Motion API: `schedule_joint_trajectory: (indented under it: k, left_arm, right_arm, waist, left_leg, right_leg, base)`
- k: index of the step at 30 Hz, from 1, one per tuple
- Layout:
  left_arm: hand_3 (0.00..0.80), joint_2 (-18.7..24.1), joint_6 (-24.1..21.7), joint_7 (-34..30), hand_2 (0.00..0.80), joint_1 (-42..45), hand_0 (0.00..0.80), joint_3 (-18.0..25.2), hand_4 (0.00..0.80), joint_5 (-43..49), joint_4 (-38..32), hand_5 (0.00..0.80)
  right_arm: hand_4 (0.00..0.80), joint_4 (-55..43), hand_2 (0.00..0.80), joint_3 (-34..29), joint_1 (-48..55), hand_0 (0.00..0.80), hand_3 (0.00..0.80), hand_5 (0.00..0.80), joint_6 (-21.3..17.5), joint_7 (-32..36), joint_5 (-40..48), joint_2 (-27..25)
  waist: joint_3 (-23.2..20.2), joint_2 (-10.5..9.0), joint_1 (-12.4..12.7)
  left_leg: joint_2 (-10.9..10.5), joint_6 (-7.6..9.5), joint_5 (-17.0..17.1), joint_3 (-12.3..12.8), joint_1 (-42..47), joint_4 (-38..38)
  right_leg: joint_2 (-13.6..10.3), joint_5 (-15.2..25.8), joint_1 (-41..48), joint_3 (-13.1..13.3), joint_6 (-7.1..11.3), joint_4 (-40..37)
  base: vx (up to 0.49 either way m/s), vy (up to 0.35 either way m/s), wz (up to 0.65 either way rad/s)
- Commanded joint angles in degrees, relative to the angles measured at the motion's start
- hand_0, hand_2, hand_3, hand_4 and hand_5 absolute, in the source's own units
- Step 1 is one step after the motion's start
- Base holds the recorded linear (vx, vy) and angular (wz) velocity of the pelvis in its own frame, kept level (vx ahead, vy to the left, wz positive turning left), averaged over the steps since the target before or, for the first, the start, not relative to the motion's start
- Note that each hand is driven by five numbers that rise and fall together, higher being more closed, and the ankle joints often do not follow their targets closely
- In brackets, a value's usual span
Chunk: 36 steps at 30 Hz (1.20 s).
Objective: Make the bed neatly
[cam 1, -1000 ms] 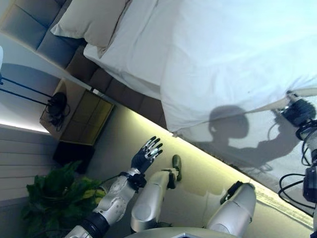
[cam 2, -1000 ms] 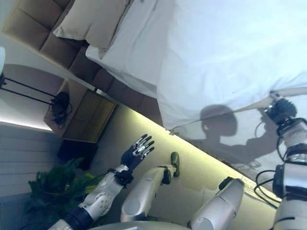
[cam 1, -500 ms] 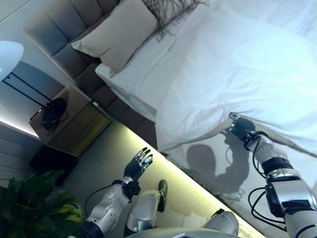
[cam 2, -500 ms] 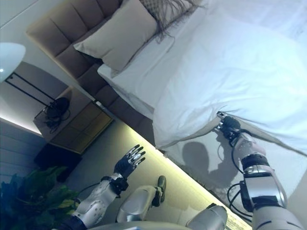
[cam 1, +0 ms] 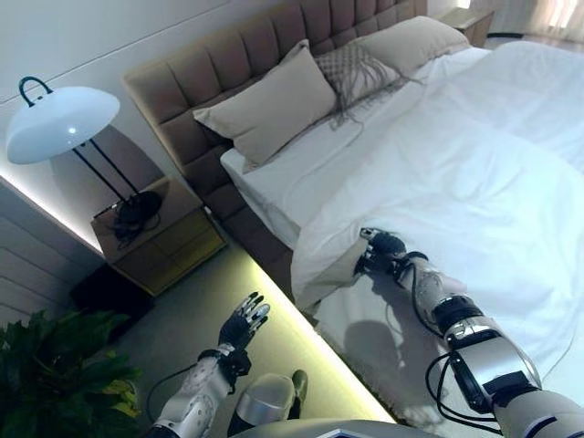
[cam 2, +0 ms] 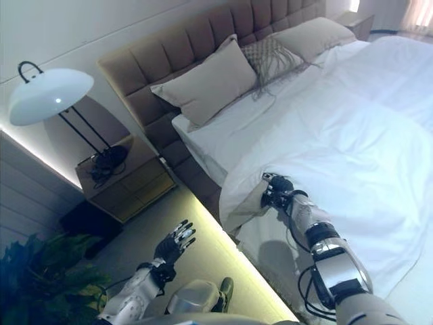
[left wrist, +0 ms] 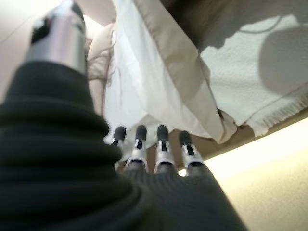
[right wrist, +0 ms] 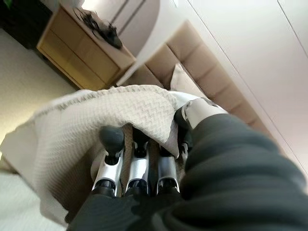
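Right hand (cam 1: 381,253): we see its fingers curled on the edge of the white duvet (cam 1: 484,182), cloth draped over the fingertips.
Left hand (cam 1: 242,321): ours hangs over the floor, fingers spread, holding nothing.
Duvet: one, covering the bed, its corner lifted at the near side.
Pillows (cam 1: 269,105): we count three against the headboard (cam 1: 228,64).
Lamp (cam 1: 59,123): one, above one nightstand (cam 1: 160,237).

- The duvet (cam 1: 474,182) is smooth, matt white cloth.
- The blanket (right wrist: 96,115) looks coarse, with a woven waffle texture.
- The headboard (cam 1: 237,68) is padded, quilted beige upholstery.
- The nightstand (cam 1: 164,242) is matt light wood.
- The lamp shade (cam 1: 62,123) is glossy.
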Motion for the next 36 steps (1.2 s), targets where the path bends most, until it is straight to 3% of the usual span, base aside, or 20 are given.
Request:
schedule_joint_trajectory:
  k: [1,4,9,10,17,21,24,33,34,35,36]
  left_arm:
    - [0.0,0.6,-0.8,0.9,0.0,-1.2,0.0,3.5,0.0,1.5,-4.2,0.0]
    - [0.0,1.1,-0.6,1.7,0.0,-1.1,0.0,3.5,0.0,1.1,-4.1,0.0]
    - [0.0,1.9,-1.0,2.6,0.0,0.5,0.0,4.8,0.0,0.0,-3.5,0.0]
    - [0.0,1.9,-1.0,2.7,0.0,1.1,0.0,5.4,0.0,-0.1,-3.7,0.0]
    - [0.0,2.3,0.2,1.7,0.0,3.8,0.0,7.9,0.0,0.9,-5.5,0.0]
    - [0.0,2.4,0.8,-0.1,0.0,4.4,0.0,8.6,0.0,2.1,-5.7,0.0]
    - [0.0,2.5,1.9,-0.4,0.0,5.3,0.0,8.7,0.0,2.4,-6.9,0.0]
    - [0.0,4.0,4.6,-2.6,0.0,5.1,0.0,8.6,0.0,2.4,-8.3,0.0]
    - [0.0,4.1,4.9,-2.3,0.0,5.1,0.0,8.7,0.0,2.3,-8.7,0.0]
    - [0.0,4.1,5.1,-1.9,0.0,5.1,0.0,8.7,0.0,2.2,-9.1,0.0]
    - [0.0,4.3,5.1,-1.6,0.0,5.0,0.0,8.7,0.0,2.0,-9.4,0.0]
  right_arm:
    - [0.8,-4.7,0.8,0.5,-9.4,0.8,0.8,0.8,-1.4,1.9,-2.4,1.3]
    - [0.8,-4.0,0.8,1.3,-11.6,0.8,0.8,0.8,-0.8,1.8,-1.5,2.0]
    - [0.8,-3.1,0.8,4.2,-14.7,0.8,0.8,0.8,-1.2,1.5,-4.6,3.9]
    - [0.8,-3.4,0.8,5.0,-15.3,0.8,0.8,0.8,-1.2,0.9,-4.0,5.0]
    - [0.8,-6.0,0.8,10.0,-18.7,0.8,0.8,0.8,-0.8,-1.9,-1.4,13.9]
    - [0.8,-6.5,0.8,13.2,-20.2,0.8,0.8,0.8,-0.7,-6.1,0.2,18.3]
    - [0.8,-4.8,0.8,12.8,-20.9,0.8,0.8,0.8,-0.9,-8.3,2.6,18.5]
    - [0.8,-2.5,0.8,10.9,-20.4,0.8,0.8,0.8,-1.4,-4.3,6.5,15.2]
    - [0.734,-3.4,0.734,11.1,-20.0,0.734,0.734,0.734,-1.5,-4.0,7.3,15.2]
    - [0.461,-4.2,0.461,11.2,-19.7,0.461,0.461,0.461,-1.5,-3.9,8.1,15.2]
    - [0.041,-5.2,0.041,11.2,-19.5,0.041,0.041,0.041,-1.4,-3.8,8.8,15.3]
  waist:
    - [1.4,-2.76,3.3]
    - [0.9,-3.07,4.0]
    - [0.1,-3.46,5.7]
    - [0.0,-3.38,6.3]
    - [-0.7,-3.63,9.8]
    - [-1.4,-3.71,11.4]
    - [-2.0,-3.59,12.0]
    - [-2.9,-4.1,12.1]
    - [-2.9,-4.15,11.9]
    - [-2.9,-4.2,11.8]
    - [-2.9,-4.25,11.7]
  left_leg:
    - [3.6,2.4,-4.7,-2.2,1.1,6.5]
    - [3.7,2.13,-4.3,-2.8,0.8,6.7]
    - [3.4,1.68,-3.8,-4.3,0.1,7.4]
    - [3.6,1.09,-4.8,-5.2,0.5,7.7]
    - [3.5,0.26,-3.7,-8.0,-0.2,7.8]
    - [3.2,0.05,-2.8,-9.3,0.4,6.7]
    - [3.3,-0.15,-2.4,-9.6,0.7,6.3]
    - [4.0,-0.84,-1.8,-9.5,1.9,5.0]
    - [4.1,-0.88,-1.7,-9.3,2.2,4.7]
    - [4.2,-0.93,-1.6,-9.1,2.3,4.4]
    - [4.3,-0.94,-1.5,-9.0,2.4,4.2]
  right_leg:
    - [-1.7,32.0,6.6,-1.3,3.13,-23.3]
    - [-2.3,32.4,7.7,-1.9,3.73,-22.8]
    - [-3.6,32.4,10.2,-5.1,4.42,-21.1]
    - [-3.3,31.2,11.1,-4.9,5.13,-20.5]
    - [-1.8,30.9,15.7,-9.1,5.63,-22.7]
    - [-0.3,30.8,17.6,-10.0,5.7,-24.5]
    - [0.3,30.5,18.8,-10.8,5.63,-25.4]
    - [2.2,31.5,19.9,-11.9,5.79,-28.7]
    - [2.4,31.7,19.8,-11.9,5.79,-29.0]
    - [2.5,31.8,19.8,-11.7,5.79,-29.3]
    - [2.7,32.0,19.8,-11.7,5.79,-29.5]
  base:
    - [0.027,0.093,0.25]
    - [0.049,0.108,0.19]
    - [0.071,0.121,0.32]
    - [0.094,0.049,0.28]
    - [0.028,-0.011,0.13]
    - [0.01,-0.022,-0.02]
    - [0.0,-0.026,-0.06]
    - [-0.002,-0.047,-0.04]
    - [-0.028,-0.04,-0.14]
    - [-0.034,-0.04,-0.16]
    - [-0.04,-0.035,-0.18]
